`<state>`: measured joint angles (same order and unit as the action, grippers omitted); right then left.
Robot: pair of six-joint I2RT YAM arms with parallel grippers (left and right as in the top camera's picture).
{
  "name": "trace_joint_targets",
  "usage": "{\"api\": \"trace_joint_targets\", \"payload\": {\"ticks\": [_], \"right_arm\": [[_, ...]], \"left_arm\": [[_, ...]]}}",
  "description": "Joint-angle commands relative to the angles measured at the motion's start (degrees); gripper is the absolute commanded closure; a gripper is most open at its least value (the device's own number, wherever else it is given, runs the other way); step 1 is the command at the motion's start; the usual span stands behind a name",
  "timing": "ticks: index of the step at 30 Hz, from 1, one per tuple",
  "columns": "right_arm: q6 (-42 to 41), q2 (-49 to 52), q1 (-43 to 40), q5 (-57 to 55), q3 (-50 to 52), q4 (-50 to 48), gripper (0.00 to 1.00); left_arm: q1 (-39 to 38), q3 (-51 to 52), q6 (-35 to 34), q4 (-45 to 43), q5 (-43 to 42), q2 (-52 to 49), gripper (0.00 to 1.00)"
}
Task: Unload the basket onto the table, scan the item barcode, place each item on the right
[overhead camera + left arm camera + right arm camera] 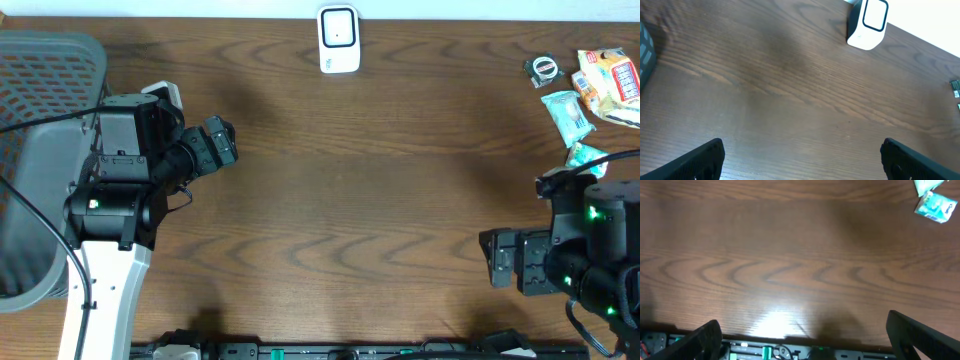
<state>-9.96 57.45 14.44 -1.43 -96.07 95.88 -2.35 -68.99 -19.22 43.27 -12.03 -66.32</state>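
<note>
Dark wood-grain table [340,200] is filling nearly every view, its flat, faintly glossy top throwing back a patch of light just ahead of the right jaws and offering a thin packet no raised edge to get under. Behind the left arm a grey mesh basket [40,150] is sitting, well apart from both sets of jaws. Over bare wood the left gripper [224,140] is hanging with its jaws standing wide and nothing between them, and the right gripper [492,260] is hanging likewise, wide and empty. Ahead of the left jaws and off to their right, a white scanner [339,40] is standing upright. The items are lying in a loose cluster well outside the right jaws: a red-and-white snack packet [612,80], then two teal packets [567,113], then a small round thing I cannot identify. The teal packets are looking light, soft and crinkly, probably slick film that is going to slide on this wood and buckle under a hard squeeze. Pinching one across its narrow width near a sealed end seems best, leaving the printed face uncovered. A barcode is showing on the smaller teal packet.
</note>
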Motion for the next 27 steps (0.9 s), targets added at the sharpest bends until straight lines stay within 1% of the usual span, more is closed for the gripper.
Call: {"api": "trace_joint_targets", "payload": {"ticks": [1, 6, 13, 15, 20, 27], "right_arm": [[2.64, -0.98, -0.28, -1.20, 2.69, -2.64, 0.01], [7.96, -6.49, -2.91, 0.11, 11.76, -13.16, 0.01], [16.83, -19.87, -7.10, 3.34, 31.12, -29.40, 0.01], [17.38, -24.96, -8.87, 3.34, 37.53, -34.69, 0.01], [18.62, -34.64, -11.74, 3.30, 49.31, -44.26, 0.01], [22.53, -45.97, -11.89, 3.28, 64.37, -59.23, 0.01]], "left_arm": [[0.20, -0.87, 0.98, 0.00, 0.35, 0.04, 0.02], [0.20, -0.87, 0.98, 0.00, 0.35, 0.04, 0.02], [0.20, -0.87, 0.98, 0.00, 0.35, 0.04, 0.02], [0.20, -0.87, 0.98, 0.00, 0.35, 0.04, 0.02], [0.20, -0.87, 0.98, 0.00, 0.35, 0.04, 0.02], [0.20, -0.87, 0.98, 0.00, 0.35, 0.04, 0.02]]}}
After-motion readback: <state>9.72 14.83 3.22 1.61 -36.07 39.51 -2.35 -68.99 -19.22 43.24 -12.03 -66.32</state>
